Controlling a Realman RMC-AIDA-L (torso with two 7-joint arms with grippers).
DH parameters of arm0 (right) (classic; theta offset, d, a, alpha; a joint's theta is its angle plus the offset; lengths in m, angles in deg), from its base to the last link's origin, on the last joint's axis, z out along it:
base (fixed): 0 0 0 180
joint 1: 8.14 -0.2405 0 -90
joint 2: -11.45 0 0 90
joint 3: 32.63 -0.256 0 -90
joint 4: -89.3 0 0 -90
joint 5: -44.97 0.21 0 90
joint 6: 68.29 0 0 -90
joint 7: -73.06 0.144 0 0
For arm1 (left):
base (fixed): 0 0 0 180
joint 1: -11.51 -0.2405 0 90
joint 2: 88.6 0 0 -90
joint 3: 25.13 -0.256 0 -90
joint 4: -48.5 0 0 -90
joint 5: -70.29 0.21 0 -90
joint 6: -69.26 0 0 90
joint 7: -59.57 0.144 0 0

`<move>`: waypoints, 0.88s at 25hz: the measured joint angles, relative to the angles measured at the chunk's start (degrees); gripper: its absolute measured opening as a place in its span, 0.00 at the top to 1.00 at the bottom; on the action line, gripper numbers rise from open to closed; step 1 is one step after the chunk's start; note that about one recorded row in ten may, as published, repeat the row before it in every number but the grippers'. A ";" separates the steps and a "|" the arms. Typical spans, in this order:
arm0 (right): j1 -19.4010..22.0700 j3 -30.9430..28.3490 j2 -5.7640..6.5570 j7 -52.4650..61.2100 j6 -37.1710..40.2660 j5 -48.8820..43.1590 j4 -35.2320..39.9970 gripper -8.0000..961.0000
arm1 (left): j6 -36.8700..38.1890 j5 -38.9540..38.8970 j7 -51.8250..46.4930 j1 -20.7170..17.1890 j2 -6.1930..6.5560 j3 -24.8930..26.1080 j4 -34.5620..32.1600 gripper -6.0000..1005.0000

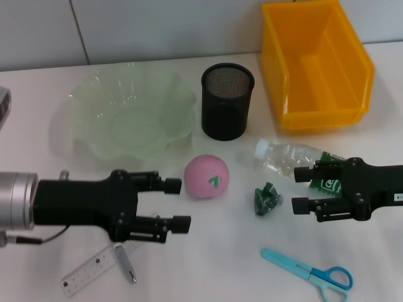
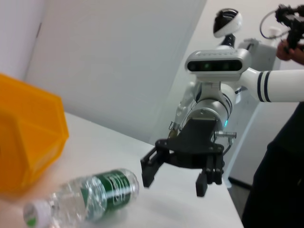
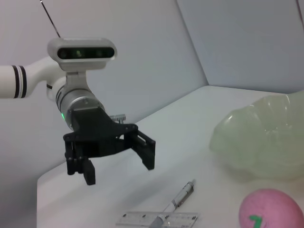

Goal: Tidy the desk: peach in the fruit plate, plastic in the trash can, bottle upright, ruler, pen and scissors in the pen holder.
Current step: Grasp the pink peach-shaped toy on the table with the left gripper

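A pink peach (image 1: 206,177) lies on the white desk in front of the pale green fruit plate (image 1: 129,116). My left gripper (image 1: 179,203) is open and empty, just left of the peach. A clear bottle (image 1: 286,157) with a green label lies on its side. My right gripper (image 1: 300,189) is open at the bottle's base end, next to a crumpled green plastic piece (image 1: 267,199). The ruler (image 1: 91,272) and pen (image 1: 126,263) lie under my left arm. Blue scissors (image 1: 312,272) lie at the front right. The black mesh pen holder (image 1: 227,100) stands behind the peach.
A yellow bin (image 1: 315,63) stands at the back right, behind the bottle. The left wrist view shows the bottle (image 2: 90,194), the bin (image 2: 28,137) and the right gripper (image 2: 174,184). The right wrist view shows the left gripper (image 3: 118,171), the peach (image 3: 270,209) and the pen (image 3: 178,199).
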 joint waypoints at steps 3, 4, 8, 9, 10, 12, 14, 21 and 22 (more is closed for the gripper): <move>0.21 0.00 0.07 0.24 -0.01 -0.36 0.00 0.19 | 0.14 0.01 0.00 0.11 -0.08 -0.04 -0.80 0.20; 0.35 0.01 0.12 0.31 -0.02 -0.63 -0.01 0.19 | -0.09 0.26 -0.01 1.00 -1.04 -0.22 -8.11 0.20; 0.83 -0.26 0.17 0.35 -0.13 -0.72 -0.05 0.19 | -0.55 1.62 -0.17 2.15 -1.55 -0.31 -12.60 0.20; 1.16 -0.48 0.18 0.38 -0.26 -0.74 -0.06 0.19 | -1.84 6.57 -1.04 5.98 -2.03 -0.69 -18.13 0.20; 1.16 -0.48 0.18 0.38 -0.26 -0.74 -0.06 0.19 | -1.84 6.57 -1.04 5.98 -2.03 -0.69 -18.13 0.20; 1.34 -0.50 0.18 0.59 -0.28 -0.76 -0.09 0.19 | -3.08 9.86 -1.31 8.70 -2.19 -1.75 -19.75 0.20; 1.45 -0.56 0.22 1.48 -0.32 -0.77 -0.09 0.19 | -4.89 13.13 -1.67 11.09 -2.37 -4.07 -21.58 0.20; 1.44 -0.65 0.36 2.25 -0.50 -0.76 -0.09 0.19 | -11.57 17.53 -2.40 14.50 -2.57 -14.87 -28.31 0.20; 1.35 -0.67 0.38 2.48 -0.54 -0.75 -0.09 0.19 | -13.56 18.66 -2.91 15.16 -2.61 -16.95 -29.01 0.20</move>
